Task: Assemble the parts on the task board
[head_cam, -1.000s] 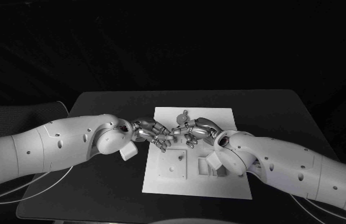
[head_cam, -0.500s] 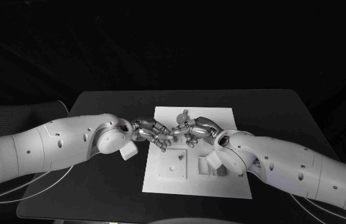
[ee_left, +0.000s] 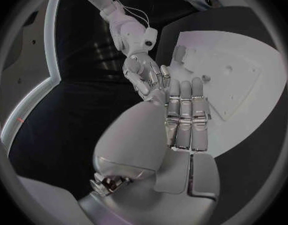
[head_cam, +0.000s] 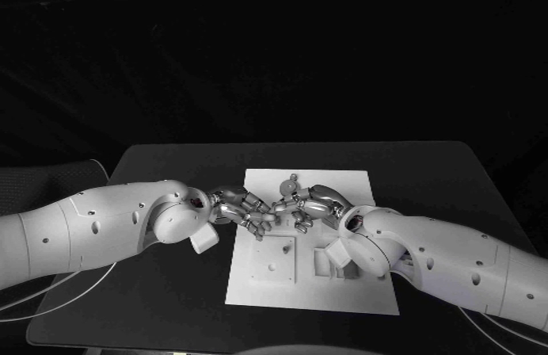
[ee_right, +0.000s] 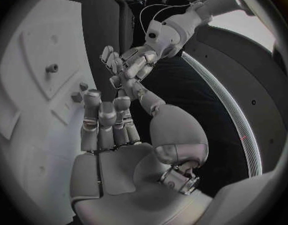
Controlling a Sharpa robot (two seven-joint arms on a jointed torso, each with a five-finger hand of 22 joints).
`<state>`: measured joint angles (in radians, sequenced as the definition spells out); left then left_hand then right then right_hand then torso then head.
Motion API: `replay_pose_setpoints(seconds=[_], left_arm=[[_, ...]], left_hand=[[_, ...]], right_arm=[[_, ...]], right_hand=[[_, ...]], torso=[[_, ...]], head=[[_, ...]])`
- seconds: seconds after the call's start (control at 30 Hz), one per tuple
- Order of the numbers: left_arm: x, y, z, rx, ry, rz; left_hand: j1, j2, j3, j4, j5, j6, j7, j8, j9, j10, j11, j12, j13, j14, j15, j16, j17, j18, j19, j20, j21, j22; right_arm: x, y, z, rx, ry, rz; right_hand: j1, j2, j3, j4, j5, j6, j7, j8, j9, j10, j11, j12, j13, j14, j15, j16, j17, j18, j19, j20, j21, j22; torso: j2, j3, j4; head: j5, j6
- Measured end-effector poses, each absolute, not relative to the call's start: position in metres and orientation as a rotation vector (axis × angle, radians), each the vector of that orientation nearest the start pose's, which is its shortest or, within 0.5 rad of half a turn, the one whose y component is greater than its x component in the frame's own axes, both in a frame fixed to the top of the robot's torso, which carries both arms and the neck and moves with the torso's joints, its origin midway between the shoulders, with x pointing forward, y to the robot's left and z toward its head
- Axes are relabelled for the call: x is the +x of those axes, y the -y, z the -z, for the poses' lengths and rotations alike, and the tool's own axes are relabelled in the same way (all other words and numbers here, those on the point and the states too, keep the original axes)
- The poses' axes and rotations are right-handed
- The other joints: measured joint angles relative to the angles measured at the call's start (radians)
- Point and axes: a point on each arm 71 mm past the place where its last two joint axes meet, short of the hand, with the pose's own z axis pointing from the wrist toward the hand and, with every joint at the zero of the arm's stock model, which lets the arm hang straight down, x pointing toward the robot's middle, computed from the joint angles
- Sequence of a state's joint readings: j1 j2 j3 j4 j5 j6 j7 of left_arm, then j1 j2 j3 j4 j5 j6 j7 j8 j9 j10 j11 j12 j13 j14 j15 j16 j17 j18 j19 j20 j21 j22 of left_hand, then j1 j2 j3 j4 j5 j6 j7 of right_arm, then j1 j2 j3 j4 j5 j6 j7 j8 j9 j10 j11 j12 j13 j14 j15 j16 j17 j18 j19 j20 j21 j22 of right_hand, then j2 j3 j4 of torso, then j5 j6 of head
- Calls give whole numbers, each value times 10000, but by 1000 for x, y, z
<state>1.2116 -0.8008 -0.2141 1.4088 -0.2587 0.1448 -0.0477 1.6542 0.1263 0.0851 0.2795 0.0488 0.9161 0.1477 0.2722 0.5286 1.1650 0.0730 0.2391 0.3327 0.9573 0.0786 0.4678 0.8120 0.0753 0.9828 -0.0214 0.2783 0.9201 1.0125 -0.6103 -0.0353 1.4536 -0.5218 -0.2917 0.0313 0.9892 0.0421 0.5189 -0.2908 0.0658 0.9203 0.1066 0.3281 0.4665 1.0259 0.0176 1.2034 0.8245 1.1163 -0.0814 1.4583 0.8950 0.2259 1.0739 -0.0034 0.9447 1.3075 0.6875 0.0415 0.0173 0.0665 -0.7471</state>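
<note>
The left robot hand (head_cam: 242, 210) and the right robot hand (head_cam: 306, 207) meet fingertip to fingertip above the far half of the task board (head_cam: 356, 182), a posture that reads as a hand-to-hand exchange or a joint regrip of one small part. The wrist views show each one with fingers lying together and fairly straight, thumbs reaching toward the other across a narrow gap; whether a piece is pinched where they meet cannot be told, since the fingers hide the contact point and nothing between them is plainly visible. Just beyond the fingertips a small rounded piece (head_cam: 287, 187) shows at the board's far end, though it cannot be told whether it stands on the board or is held up by a finger. On the near half of the board sit a raised square block (head_cam: 275, 261) with small holes and, beside it, a slotted fixture (head_cam: 329, 265), seemingly the seats into which parts are meant to go. The board itself lies in the middle of the black counter (head_cam: 434, 173), squarely between the two white arms, likely so that either arm can reach every seat.
</note>
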Motion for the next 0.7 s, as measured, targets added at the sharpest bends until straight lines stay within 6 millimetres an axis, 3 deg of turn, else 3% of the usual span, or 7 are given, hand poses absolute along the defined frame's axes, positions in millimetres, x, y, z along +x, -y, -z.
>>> replay_pose_setpoints(seconds=[0.47,0.57,0.7], left_arm=[[461,-203,269,-9086,-23082,13042],[461,-203,269,-9166,-23025,13016],[462,-204,269,-9266,-22952,12974]], left_hand=[[-59,-70,-46,20,-36,13,13,20,-7,34,35,-98,-2,-19,19,-40,20,-5,-36,37,0,10],[-205,-300,-315,82,-34,58,43,-32,-30,-76,145,-211,-2,-36,35,-40,36,-7,-37,37,0,25],[-330,-502,-527,96,-23,-171,78,-177,-75,-75,145,-214,11,-36,35,-40,35,-13,-36,37,0,35]], right_arm=[[446,103,280,7816,-19909,-13042],[446,103,280,7822,-19895,-13042],[446,104,280,7829,-19877,-13043]], right_hand=[[114,189,511,-11,-79,178,-166,159,57,97,-96,0,-20,34,-82,0,1,11,6,-3,39,0],[141,215,582,-5,-88,179,-166,163,54,107,-107,0,-20,33,-82,0,1,15,54,-19,39,0],[167,239,584,-3,-89,179,-166,162,53,107,-107,0,-19,19,-94,0,1,17,55,-19,39,0]], torso=[[-1,-8,3],[-1,-8,3],[-1,-7,3]], head=[[-19,-4],[-20,4],[-21,14]])
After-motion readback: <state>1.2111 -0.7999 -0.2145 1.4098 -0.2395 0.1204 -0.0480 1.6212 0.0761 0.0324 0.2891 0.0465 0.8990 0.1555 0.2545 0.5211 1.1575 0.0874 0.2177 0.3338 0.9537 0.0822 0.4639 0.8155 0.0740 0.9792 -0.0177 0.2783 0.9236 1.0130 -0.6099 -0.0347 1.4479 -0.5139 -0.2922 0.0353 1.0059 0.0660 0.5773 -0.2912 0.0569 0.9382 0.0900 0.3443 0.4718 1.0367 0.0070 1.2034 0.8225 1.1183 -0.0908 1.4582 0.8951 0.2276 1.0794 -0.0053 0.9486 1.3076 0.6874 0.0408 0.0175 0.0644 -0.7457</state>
